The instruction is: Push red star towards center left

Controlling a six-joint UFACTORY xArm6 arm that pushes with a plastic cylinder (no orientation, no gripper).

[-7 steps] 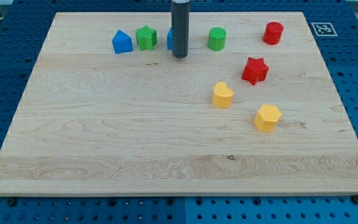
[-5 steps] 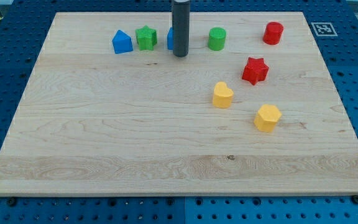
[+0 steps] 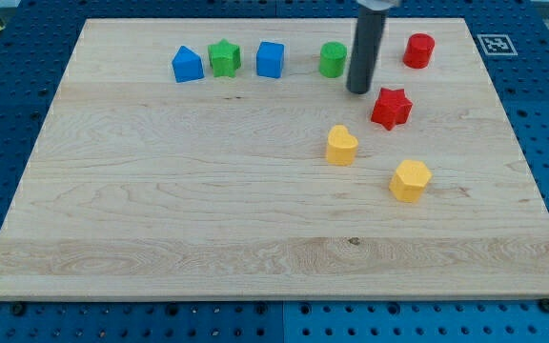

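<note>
Red star [image 3: 391, 108] lying flat on the wooden board [image 3: 160, 210], in the view's upper right part, well right of centre. No long axis to report: squat, roughly symmetric shape, points spread all round, one point facing the view's bottom; finer heading not resolvable. My tip [image 3: 358, 90] down at the board just to the view's upper left of the red star, close beside it with a thin strip of bare wood between; contact not apparent. No pincer fitted: plain dark rod only, nothing held, so no opening to state. Green cylinder [image 3: 332, 59] just left of the rod, fully visible in the view. Red cylinder [image 3: 419, 50] to the view's upper right of the tip, apart from both rod and star. Along the top row, leftwards: blue cube [image 3: 270, 59], green star [image 3: 224, 58], blue house-shaped block [image 3: 187, 65], the last two nearly touching. Yellow heart-shaped block [image 3: 341, 146] below and left of the red star, near but apart. Yellow hexagonal block [image 3: 410, 180] lower still, toward the view's right. Fiducial marker [image 3: 493, 43] on the blue pegboard surface beyond the board's top right corner.
</note>
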